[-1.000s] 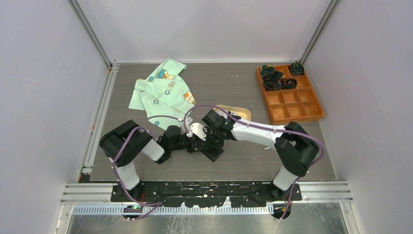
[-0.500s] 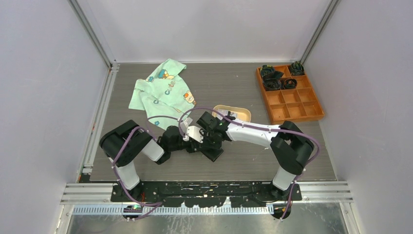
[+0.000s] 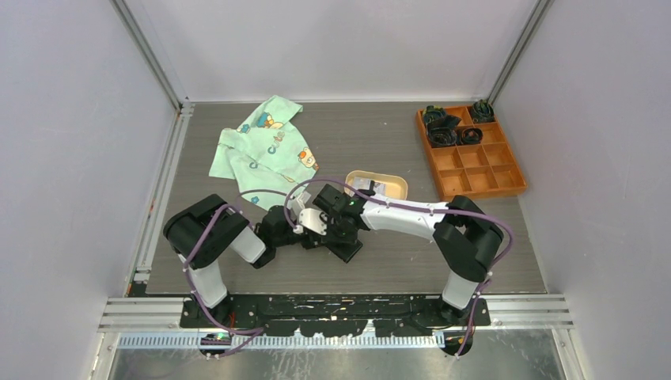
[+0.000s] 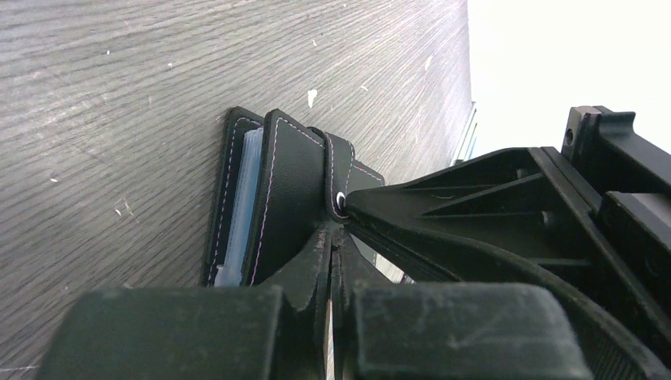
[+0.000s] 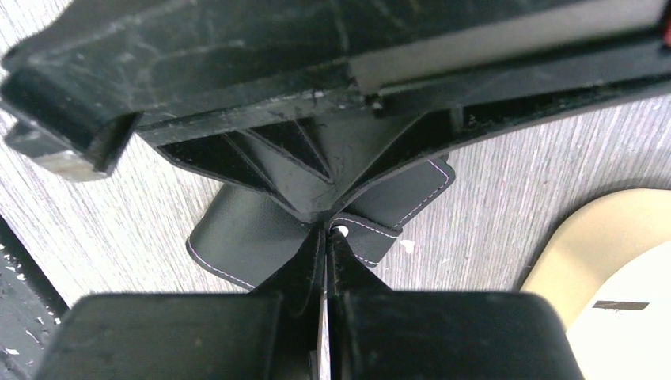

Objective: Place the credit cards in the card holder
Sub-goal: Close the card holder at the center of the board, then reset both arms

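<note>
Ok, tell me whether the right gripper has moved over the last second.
Yes. The right gripper has shifted left, away from the beige tray, uncovering more of it.

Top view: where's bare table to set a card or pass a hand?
Free: far strip between cloth and orange organizer; near patch between card holder and right elbow. Crowded: centre, left end effector and right end effector pinch card holder by beige tray.
</note>
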`<state>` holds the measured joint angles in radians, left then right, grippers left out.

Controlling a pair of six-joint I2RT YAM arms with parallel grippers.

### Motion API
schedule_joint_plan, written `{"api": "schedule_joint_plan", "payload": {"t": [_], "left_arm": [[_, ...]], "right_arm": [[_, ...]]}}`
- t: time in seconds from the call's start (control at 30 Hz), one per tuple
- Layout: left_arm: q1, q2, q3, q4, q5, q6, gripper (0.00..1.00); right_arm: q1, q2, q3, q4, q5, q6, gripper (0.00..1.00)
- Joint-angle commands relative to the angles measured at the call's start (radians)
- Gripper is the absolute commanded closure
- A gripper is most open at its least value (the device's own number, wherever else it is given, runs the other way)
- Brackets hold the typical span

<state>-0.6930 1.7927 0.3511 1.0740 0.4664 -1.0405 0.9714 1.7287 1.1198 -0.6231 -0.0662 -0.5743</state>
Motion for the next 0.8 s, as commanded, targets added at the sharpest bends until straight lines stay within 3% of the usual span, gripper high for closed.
{"api": "schedule_joint_plan", "payload": {"t": [0.0, 0.13, 0.3, 0.4, 0.57, 0.63, 0.7, 0.77], "left_arm": [[0.016, 0.008, -0.026, 0.091, 0.019, -0.001, 1.0], [0.021, -0.041, -0.032, 0.081, 0.023, 0.004, 0.99], [0.021, -0.192, -0.026, -0.078, 0.01, 0.052, 0.93], [0.021, -0.356, -0.016, -0.295, -0.033, 0.109, 0.88], [0.02, -0.733, 0.071, -0.807, -0.131, 0.288, 0.8], [0.02, -0.915, 0.125, -1.004, -0.186, 0.365, 0.68], [0.021, -1.057, 0.175, -1.155, -0.245, 0.431, 0.5], [0.022, -1.176, 0.219, -1.258, -0.307, 0.477, 0.27]], "right_arm": [[-0.016, 0.088, -0.027, -0.01, -0.117, 0.039, 0.94], [-0.09, 0.012, -0.015, -0.017, -0.177, 0.071, 0.7], [-0.204, -0.106, -0.002, -0.046, -0.29, 0.085, 0.55], [-0.265, -0.187, 0.002, -0.064, -0.348, 0.08, 0.5], [-0.383, -0.35, 0.012, -0.08, -0.376, 0.067, 0.4], [-0.44, -0.424, 0.021, -0.072, -0.35, 0.074, 0.3], [-0.505, -0.498, 0.037, -0.05, -0.3, 0.116, 0.05], [-0.578, -0.577, 0.042, 0.002, -0.232, 0.208, 0.01]]}}
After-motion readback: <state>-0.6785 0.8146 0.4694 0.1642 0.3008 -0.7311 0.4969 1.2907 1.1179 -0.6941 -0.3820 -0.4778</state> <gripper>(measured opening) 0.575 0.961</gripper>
